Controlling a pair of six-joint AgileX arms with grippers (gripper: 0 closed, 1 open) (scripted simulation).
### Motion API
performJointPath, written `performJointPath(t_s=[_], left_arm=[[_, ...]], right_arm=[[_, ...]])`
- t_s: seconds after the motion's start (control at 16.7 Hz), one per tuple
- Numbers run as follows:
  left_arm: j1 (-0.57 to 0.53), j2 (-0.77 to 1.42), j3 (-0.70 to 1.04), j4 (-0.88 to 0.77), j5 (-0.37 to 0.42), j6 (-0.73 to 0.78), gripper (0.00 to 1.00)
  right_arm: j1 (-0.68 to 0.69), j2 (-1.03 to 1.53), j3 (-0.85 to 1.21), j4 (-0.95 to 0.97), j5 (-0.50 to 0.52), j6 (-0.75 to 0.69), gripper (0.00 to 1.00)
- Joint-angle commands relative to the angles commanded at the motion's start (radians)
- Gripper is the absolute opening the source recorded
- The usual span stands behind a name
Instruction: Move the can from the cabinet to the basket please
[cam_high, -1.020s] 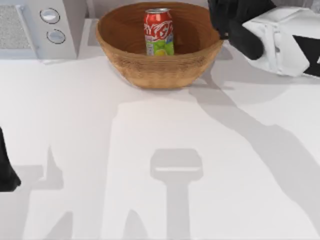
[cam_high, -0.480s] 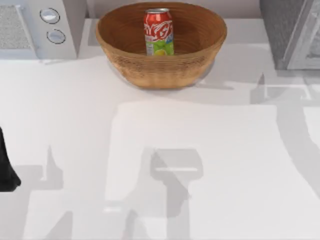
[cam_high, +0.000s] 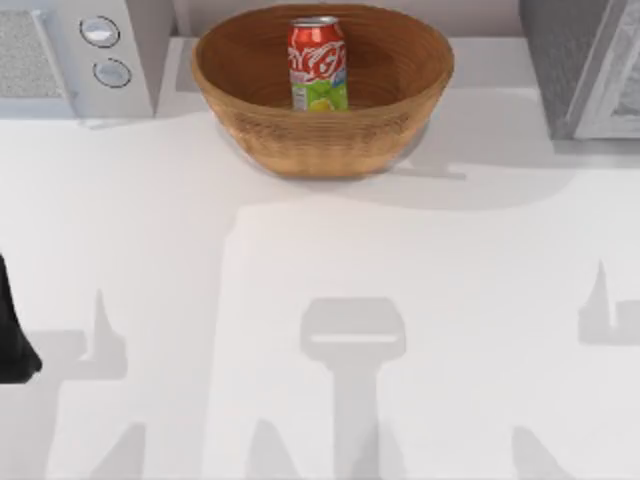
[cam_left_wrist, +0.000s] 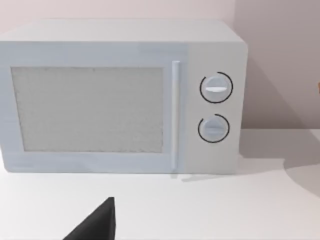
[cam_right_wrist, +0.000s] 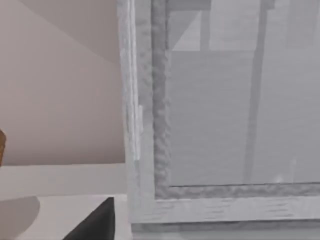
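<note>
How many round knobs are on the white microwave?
2. Both sit on the microwave front, beside its door: the upper knob directly above the lower knob.

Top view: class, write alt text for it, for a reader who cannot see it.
A red can stands upright inside a brown wicker basket at the back of a white table. A white microwave sits to the basket's left, and a grey cabinet to its right.

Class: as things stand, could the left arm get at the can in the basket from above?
Probably yes. The can stands upright in the open basket, nothing over it. The left hand is parked at the table's left edge, so it would need a long reach.
</note>
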Motion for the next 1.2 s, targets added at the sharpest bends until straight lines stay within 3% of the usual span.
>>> performJointPath(t_s=[0.3, 0.78, 0.96, 1.2], left_arm=[[0.000, 0.000, 0.000, 0.000, 0.000, 0.000, 1.00], [0.000, 0.000, 0.000, 0.000, 0.000, 0.000, 1.00], [0.000, 0.000, 0.000, 0.000, 0.000, 0.000, 1.00], [0.000, 0.000, 0.000, 0.000, 0.000, 0.000, 1.00]], right_arm=[[-0.056, -0.206, -0.183, -0.034, -0.092, -0.012, 1.00], [-0.065, -0.199, -0.186, -0.023, -0.106, -0.012, 1.00], [-0.138, -0.103, -0.154, 0.068, -0.186, -0.010, 1.00], [-0.322, 0.163, -0.088, 0.284, -0.368, -0.005, 1.00]])
